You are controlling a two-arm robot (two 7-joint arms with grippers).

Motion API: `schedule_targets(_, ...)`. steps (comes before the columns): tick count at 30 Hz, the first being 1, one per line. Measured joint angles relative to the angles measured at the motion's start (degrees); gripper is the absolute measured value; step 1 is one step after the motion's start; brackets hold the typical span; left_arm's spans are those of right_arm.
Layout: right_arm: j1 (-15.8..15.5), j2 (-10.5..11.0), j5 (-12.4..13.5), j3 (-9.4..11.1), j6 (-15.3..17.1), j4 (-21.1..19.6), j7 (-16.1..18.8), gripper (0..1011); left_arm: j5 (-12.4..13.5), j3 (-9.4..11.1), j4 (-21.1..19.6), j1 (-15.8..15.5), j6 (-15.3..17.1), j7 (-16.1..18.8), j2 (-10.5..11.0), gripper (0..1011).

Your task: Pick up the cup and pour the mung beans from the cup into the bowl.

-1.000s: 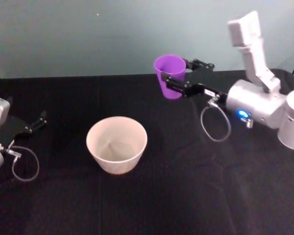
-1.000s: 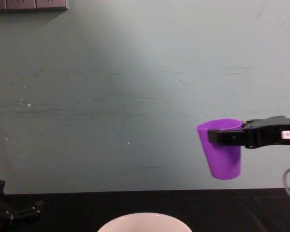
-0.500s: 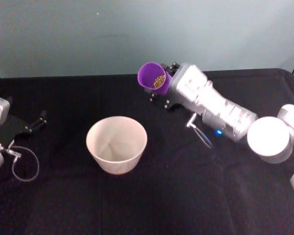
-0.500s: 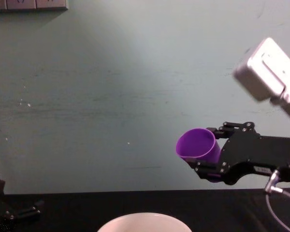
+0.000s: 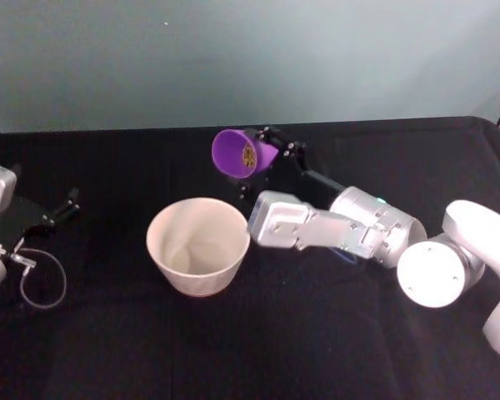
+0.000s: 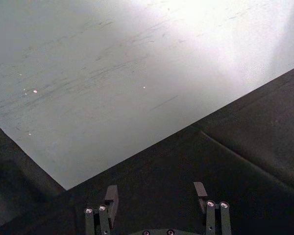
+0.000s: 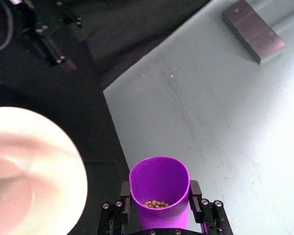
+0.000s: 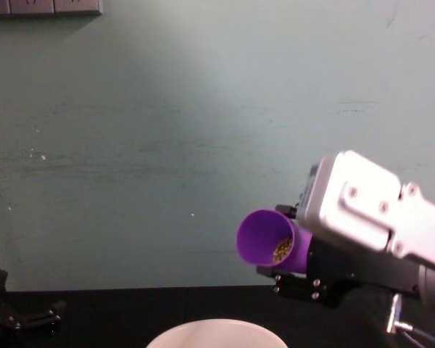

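The right hand [image 5: 273, 155] is gripping the purple cup [image 5: 236, 154] by its body, holding it in the air tipped almost sideways, at about 1 o'clock from the white bowl [image 5: 198, 268] on the black table [image 5: 233, 350]. Mung beans [image 5: 248, 155] are lying in the cup's bottom. The mouth seems short of the bowl's rim, so the lip should come over the bowl's middle before tipping further, slowly. The left hand [image 5: 57, 212] is resting wide open and empty at 9 o'clock.

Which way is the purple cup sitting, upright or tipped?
Tipped: the cup lies nearly sideways in the right end effector, with beans visible inside.
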Motion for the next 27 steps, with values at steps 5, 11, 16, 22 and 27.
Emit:
schedule_targets(5,0.3,0.5,-4.0,-1.4,-0.4,-0.2,0.1,715,0.0,0.0,0.0,0.0,0.0,0.0,0.0,1000)
schedule_targets(11,0.5,1.0,-8.6,-2.5,-0.6,-0.7,0.2,715,0.0,0.0,0.0,0.0,0.0,0.0,0.0,1000)
schedule_targets(16,0.9,1.7,-14.9,-4.3,-0.6,-1.1,-0.4,715,0.0,0.0,0.0,0.0,0.0,0.0,0.0,1000)
schedule_targets(22,0.9,2.0,-18.7,-4.9,-0.6,-1.5,-1.1,715,0.0,0.0,0.0,0.0,0.0,0.0,0.0,1000)
schedule_targets(27,0.8,2.2,-21.4,-5.0,-0.5,-1.6,-1.5,715,0.0,0.0,0.0,0.0,0.0,0.0,0.0,1000)
